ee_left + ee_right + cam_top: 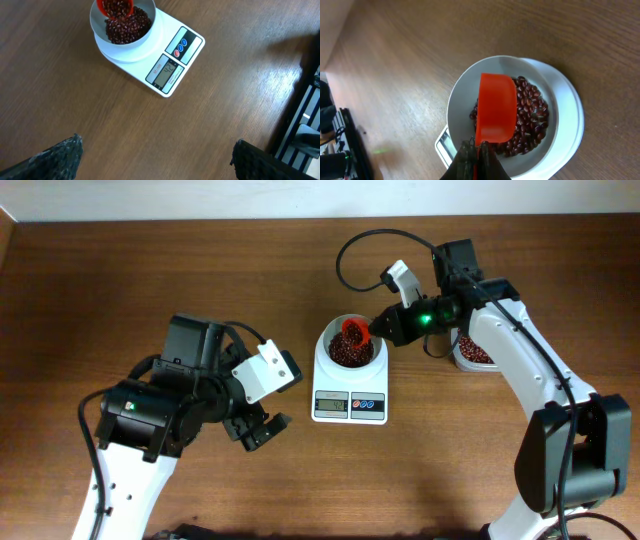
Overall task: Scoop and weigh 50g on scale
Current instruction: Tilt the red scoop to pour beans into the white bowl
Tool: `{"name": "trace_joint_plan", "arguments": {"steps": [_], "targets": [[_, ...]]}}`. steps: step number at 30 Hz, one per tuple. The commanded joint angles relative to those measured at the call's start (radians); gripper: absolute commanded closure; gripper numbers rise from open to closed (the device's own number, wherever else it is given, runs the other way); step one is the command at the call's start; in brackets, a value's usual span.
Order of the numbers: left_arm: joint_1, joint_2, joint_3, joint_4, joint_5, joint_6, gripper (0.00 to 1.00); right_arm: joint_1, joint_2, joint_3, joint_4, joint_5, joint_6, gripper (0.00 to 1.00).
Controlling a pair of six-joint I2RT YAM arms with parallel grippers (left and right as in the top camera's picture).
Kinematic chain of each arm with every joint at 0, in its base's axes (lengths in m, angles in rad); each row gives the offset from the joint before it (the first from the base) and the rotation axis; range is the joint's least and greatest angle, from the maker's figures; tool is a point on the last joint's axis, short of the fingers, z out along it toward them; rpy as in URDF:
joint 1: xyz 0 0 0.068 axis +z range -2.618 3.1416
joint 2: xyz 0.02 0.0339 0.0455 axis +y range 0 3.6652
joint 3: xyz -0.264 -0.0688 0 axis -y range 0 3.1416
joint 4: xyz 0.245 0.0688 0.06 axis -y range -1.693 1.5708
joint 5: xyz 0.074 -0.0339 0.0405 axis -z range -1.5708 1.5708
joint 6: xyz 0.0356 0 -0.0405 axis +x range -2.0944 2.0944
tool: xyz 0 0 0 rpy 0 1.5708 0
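Counter (430,480): wood, scale (349,406) centred.
Right fingers (462,165): pinch scoop (495,107), tilted over scale's bowl (462,90) to shed beans (530,120).
Left fingers (55,155): wide, empty, parked beside scale.

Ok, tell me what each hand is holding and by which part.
Right hand grips the orange plastic scoop by its handle end; left hand is open, holding nothing.

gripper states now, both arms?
Left gripper: open, holding nothing.
Right gripper: closed on the handle of the red scoop.
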Motion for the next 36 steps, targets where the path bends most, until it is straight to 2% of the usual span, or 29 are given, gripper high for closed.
{"name": "trace_joint_plan", "arguments": {"steps": [1, 24, 27, 31, 34, 36], "targets": [[0.006, -0.005, 0.016, 0.002, 0.000, -0.005, 0.01, 0.003, 0.006, 0.009, 0.006, 0.027, -0.020, 0.96], [0.006, -0.005, 0.016, 0.002, 0.000, -0.005, 0.01, 0.004, -0.050, 0.032, 0.022, 0.015, -0.020, 0.96], [0.006, -0.005, 0.016, 0.002, 0.000, -0.005, 0.01, 0.010, -0.049, 0.032, 0.021, 0.041, -0.065, 0.96], [0.006, -0.005, 0.016, 0.002, 0.000, -0.005, 0.01, 0.010, -0.052, 0.033, 0.037, -0.055, -0.072, 0.96], [0.006, -0.005, 0.016, 0.002, 0.000, -0.005, 0.01, 0.013, -0.052, 0.033, 0.020, 0.083, -0.072, 0.96], [0.006, -0.005, 0.016, 0.002, 0.000, -0.005, 0.01, 0.010, -0.052, 0.033, 0.010, -0.021, -0.074, 0.96]]}}
